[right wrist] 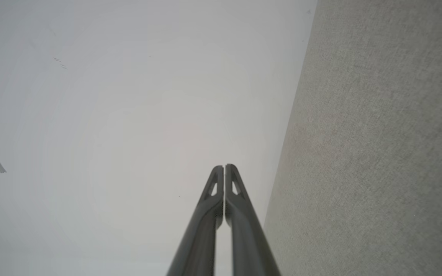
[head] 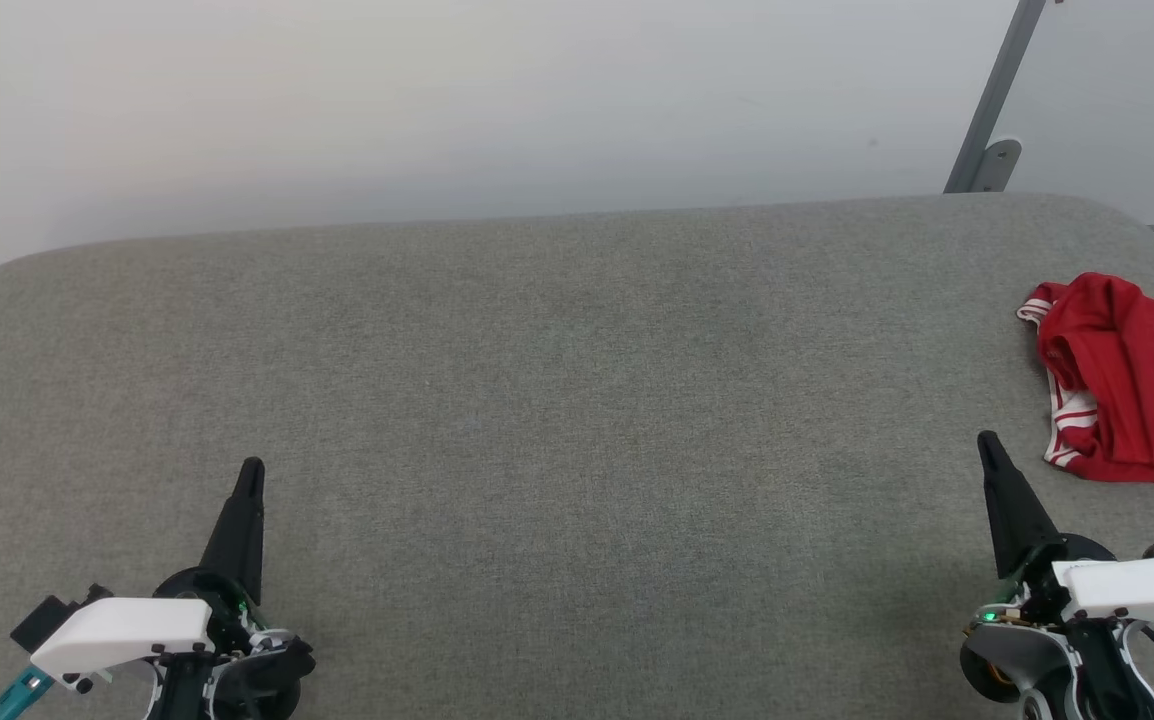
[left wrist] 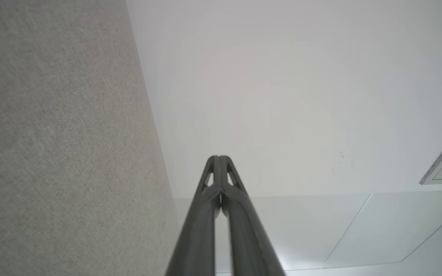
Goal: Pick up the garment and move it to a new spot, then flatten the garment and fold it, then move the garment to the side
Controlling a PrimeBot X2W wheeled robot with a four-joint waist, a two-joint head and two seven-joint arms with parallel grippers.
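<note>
The shirt (head: 1137,390) is red, with red and white stripes on its trim. It lies in a folded bundle at the right edge of the table (head: 577,400), close to the far right corner. Part of it runs off the side of the head view. Nothing touches it.

The right gripper (head: 987,442) is the closer one. It is near the front right corner of the table, just beside the shirt but apart from it. Its two dark fingers are pressed together into one point and hold nothing. The right wrist view shows the tips touching, with a thin slit lower down.

The left gripper (head: 251,468) is near the front left corner, well apart from the shirt. It is closed too, and it is empty. The left wrist view shows its tips meeting.

The fingers hang clear above the grey cloth of the table.

A pale wall (head: 437,100) stands behind the far edge, and a grey post (head: 997,100) leans up by the far right corner
</note>
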